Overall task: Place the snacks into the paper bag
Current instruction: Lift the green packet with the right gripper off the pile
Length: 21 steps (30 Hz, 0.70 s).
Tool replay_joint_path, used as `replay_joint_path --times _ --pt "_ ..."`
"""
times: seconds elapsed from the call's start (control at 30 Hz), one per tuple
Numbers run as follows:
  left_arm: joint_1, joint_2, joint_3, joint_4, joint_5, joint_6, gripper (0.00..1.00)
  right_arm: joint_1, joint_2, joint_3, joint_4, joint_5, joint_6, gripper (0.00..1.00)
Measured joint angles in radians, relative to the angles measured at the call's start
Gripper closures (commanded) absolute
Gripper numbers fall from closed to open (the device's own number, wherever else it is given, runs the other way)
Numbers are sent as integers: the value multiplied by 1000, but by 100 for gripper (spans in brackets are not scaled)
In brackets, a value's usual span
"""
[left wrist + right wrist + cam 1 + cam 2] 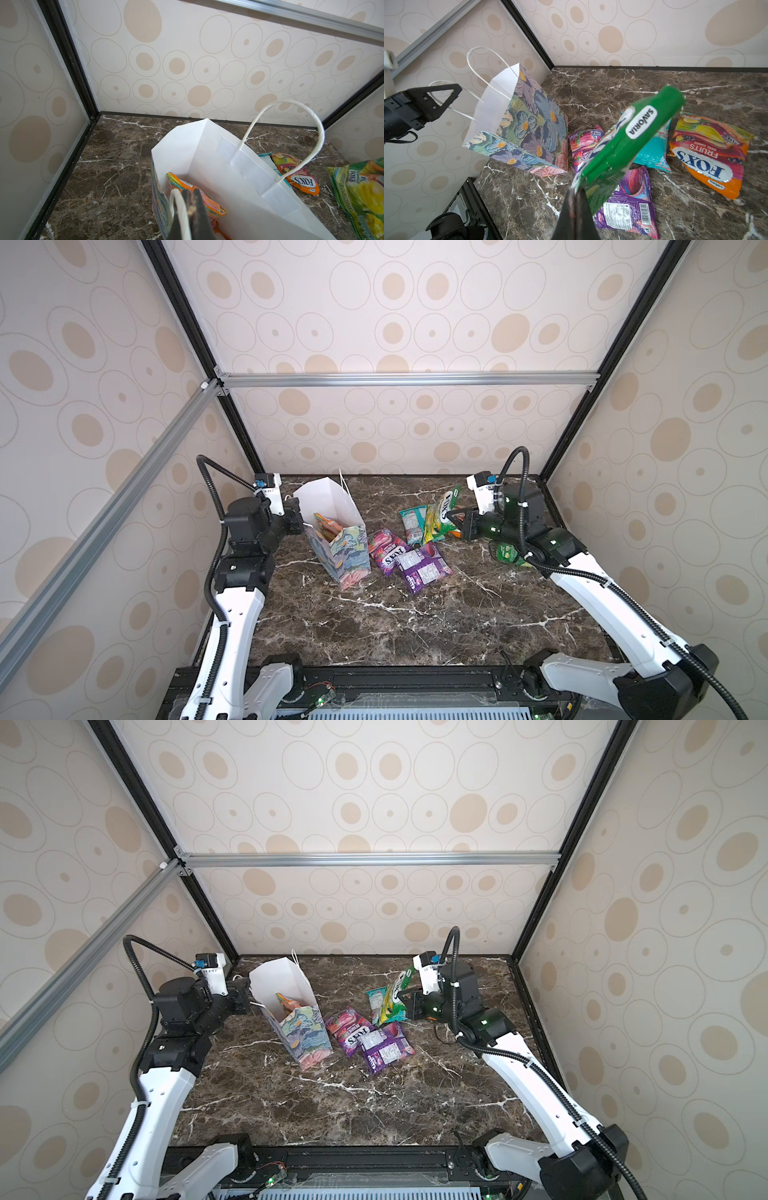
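top views both show the marble table (415,622) with the floral paper bag (351,558) standing near its far left corner, tipped a little, its white mouth open upward. an orange packet (212,205) lies inside. the yellow-green fox's packet (440,516) hangs clear of the table, pinched by one edge, probably so it can be carried across and slid in lengthways. loose just beside the bag wait the purple packet (424,568), touching the pink-red packet (386,551), then the teal packet (411,522) and the orange fruits packet (710,153). a green packet (507,551) shows partly under the right arm. the right gripper (576,191) is clamped on the yellow-green packet. the left gripper (190,199) is closed on the bag's near cord handle (180,207), seemingly to keep the mouth spread and the bag from toppling. the far cord handle (311,116) stands free.
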Motion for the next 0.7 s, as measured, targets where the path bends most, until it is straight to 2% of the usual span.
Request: replay_joint_path --times 0.7 --pt "0 -19 0 -2 0 0 100 193 144 280 -15 13 -71 100"
